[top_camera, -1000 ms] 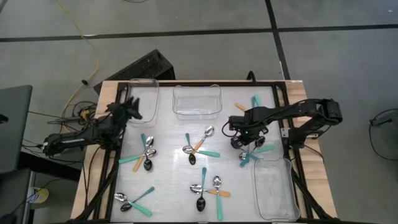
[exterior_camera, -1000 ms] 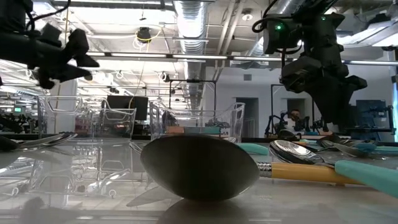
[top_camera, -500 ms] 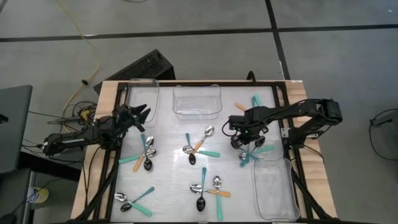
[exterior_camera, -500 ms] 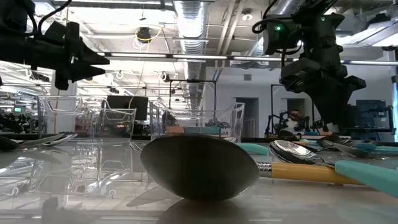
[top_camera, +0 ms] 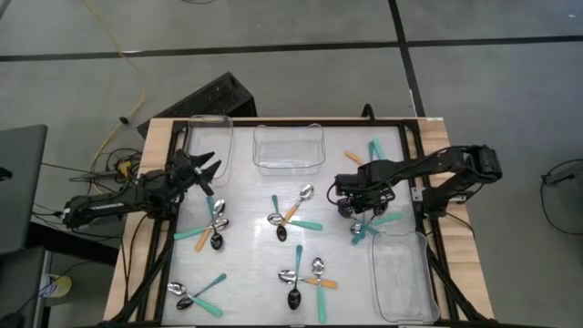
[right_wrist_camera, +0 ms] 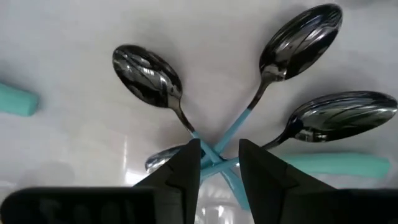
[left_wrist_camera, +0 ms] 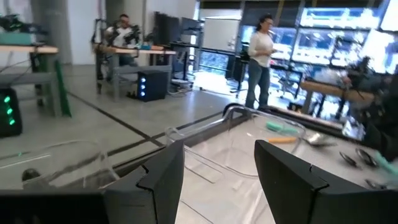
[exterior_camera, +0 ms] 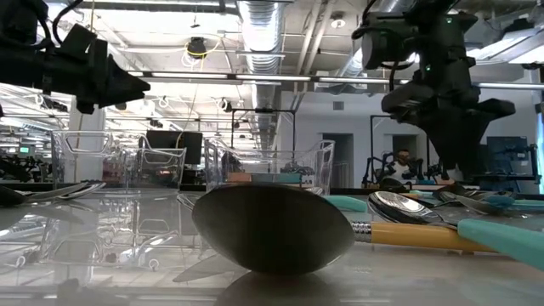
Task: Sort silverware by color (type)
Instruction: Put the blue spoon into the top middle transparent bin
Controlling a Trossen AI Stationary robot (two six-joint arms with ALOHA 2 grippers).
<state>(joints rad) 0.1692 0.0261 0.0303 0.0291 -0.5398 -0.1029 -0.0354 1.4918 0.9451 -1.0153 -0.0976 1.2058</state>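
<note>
A: Over to the right gripper (top_camera: 352,202) first. Low over the spoons (top_camera: 372,221) near the right edge of the surface (top_camera: 250,264), just above the long bin (top_camera: 401,273).

B: Seen from its wrist: fingers (right_wrist_camera: 186,169) parted by a narrow gap, straddling the spot where thin blue handles (right_wrist_camera: 233,134) cross. Nothing pinched as far as visible; cannot tell whether touching the handles.

A: Three dark shiny bowls fanned out around that crossing, one (right_wrist_camera: 148,70) to one side, two (right_wrist_camera: 303,32) to the other, plus a thick teal handle (right_wrist_camera: 336,165) lying beside them.

B: And the left gripper (top_camera: 208,170)?

A: Up off the surface at the left edge, just beside the corner bin (top_camera: 211,138). Partly open, empty, clear daylight between the fingers (left_wrist_camera: 163,180) in the wrist view. Pointing across toward the middle bin (top_camera: 289,148).

B: Rest of the spoons scattered in little fans: one group (top_camera: 216,228) just below the left gripper, one (top_camera: 291,214) mid-surface, one (top_camera: 305,276) lower down, one (top_camera: 194,293) at the lower left corner, a last few (top_camera: 367,151) at the upper right.

A: All on the surface, none visible in any bin. Teal and orange handles mixed in most fans.

B: Beyond the surface, a person standing (left_wrist_camera: 260,53) in the room, another seated (left_wrist_camera: 121,31) at a desk.
</note>
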